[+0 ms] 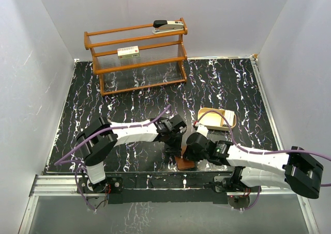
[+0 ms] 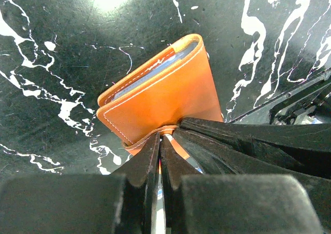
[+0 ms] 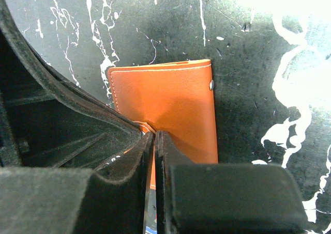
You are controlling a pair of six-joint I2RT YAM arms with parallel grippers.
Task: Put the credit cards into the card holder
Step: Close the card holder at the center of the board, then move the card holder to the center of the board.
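The card holder (image 1: 185, 164), a brown leather wallet, lies folded near the table's front edge, between my two grippers. In the left wrist view the card holder (image 2: 165, 99) shows pale blue-grey credit card edges (image 2: 155, 71) between its flaps. My left gripper (image 2: 160, 137) is shut with its tips pinching the wallet's small tab (image 2: 139, 141). My right gripper (image 3: 154, 133) is shut at the near edge of the card holder (image 3: 170, 105), orange leather showing in the slit between its fingers. From above, the left gripper (image 1: 175, 143) and right gripper (image 1: 190, 152) meet over the wallet.
A shallow tan tray (image 1: 217, 119) sits just behind the right arm. A wooden rack (image 1: 137, 56) stands at the back with a stapler (image 1: 168, 26) on top and a white box (image 1: 129, 51) on its shelf. White walls enclose the table.
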